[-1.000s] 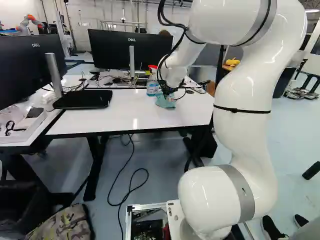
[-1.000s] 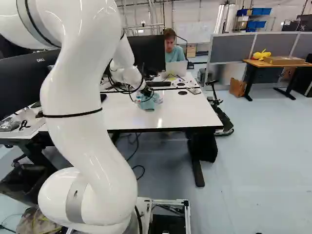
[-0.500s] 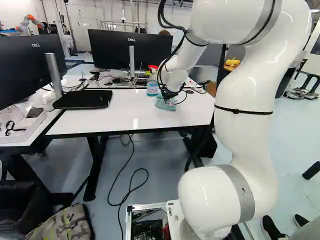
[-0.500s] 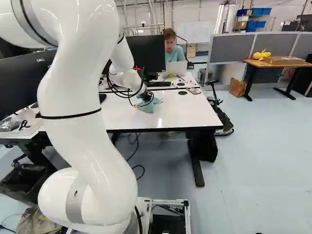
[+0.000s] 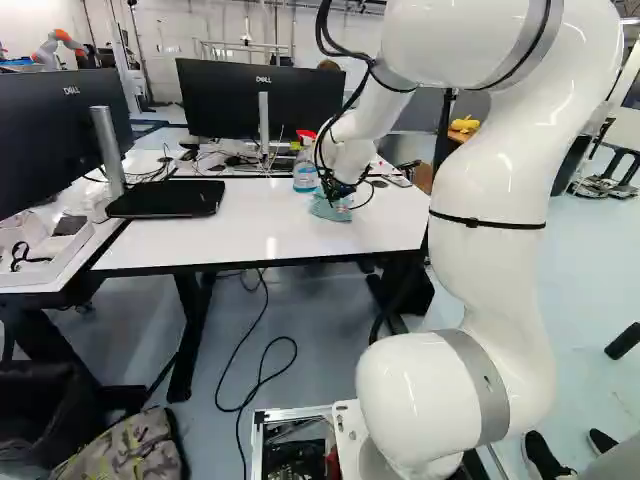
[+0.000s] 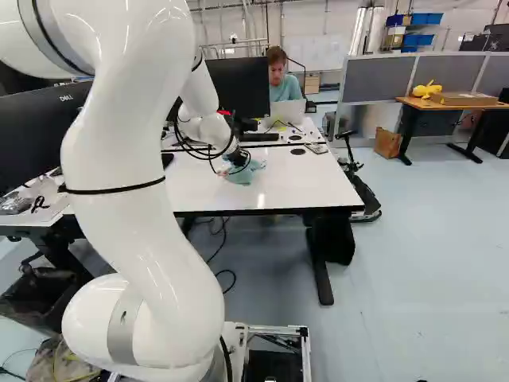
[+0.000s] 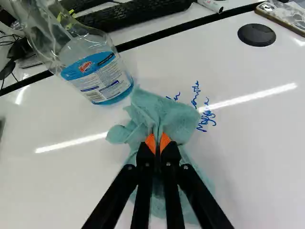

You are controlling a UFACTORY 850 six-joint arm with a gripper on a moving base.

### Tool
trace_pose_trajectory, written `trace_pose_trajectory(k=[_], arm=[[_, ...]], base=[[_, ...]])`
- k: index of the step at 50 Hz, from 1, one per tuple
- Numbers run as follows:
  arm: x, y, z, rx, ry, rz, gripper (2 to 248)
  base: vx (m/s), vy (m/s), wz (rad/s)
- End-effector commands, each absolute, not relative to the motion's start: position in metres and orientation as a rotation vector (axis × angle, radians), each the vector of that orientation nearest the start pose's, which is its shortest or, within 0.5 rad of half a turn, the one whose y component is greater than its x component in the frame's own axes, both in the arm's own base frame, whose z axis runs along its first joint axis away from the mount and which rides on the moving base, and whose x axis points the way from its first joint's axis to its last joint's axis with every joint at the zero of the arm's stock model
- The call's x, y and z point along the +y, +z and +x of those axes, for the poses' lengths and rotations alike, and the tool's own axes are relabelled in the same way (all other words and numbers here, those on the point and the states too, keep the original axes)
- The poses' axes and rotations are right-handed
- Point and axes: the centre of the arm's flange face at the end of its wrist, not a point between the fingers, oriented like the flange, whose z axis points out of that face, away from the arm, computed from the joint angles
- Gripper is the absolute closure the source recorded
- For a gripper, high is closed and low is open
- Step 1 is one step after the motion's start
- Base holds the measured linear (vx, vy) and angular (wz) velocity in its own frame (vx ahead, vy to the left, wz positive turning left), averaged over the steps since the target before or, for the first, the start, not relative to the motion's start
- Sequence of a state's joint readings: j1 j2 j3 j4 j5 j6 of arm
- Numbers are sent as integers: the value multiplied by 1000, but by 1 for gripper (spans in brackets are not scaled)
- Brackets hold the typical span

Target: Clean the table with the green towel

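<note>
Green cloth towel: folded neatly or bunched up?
Bunched up: the towel gathers in loose creases where the black two-finger gripper pinches it.

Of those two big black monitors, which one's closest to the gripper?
The far monitor, standing beyond the white table and spray bottle; the other monitor, at the left edge of the left base view, is farther from the gripper.

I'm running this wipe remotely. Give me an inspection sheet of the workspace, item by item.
Surface: white table; blue handwriting remains beside the towel.
Job's things: green towel bunched on the table; spray bottle standing close by.
Clutter: keyboard and phone beyond the towel.
Claw: shut on the towel.
Spills: nothing seen.
Cables: black cable looped on the floor under the table.
Surroundings: camouflage bag on the floor near the base.
</note>
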State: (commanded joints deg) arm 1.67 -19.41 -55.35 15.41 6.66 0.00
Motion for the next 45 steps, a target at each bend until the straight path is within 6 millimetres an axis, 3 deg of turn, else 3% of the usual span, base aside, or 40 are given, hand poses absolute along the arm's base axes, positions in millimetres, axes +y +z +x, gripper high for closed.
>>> trace_pose_trajectory(k=[25, 45], arm=[[12, 408, 556, 359, -1078, -2844, 219], [-17, 408, 549, 438, -1082, -2852, 219]], base=[[0, 0, 0], [0, 0, 0]])
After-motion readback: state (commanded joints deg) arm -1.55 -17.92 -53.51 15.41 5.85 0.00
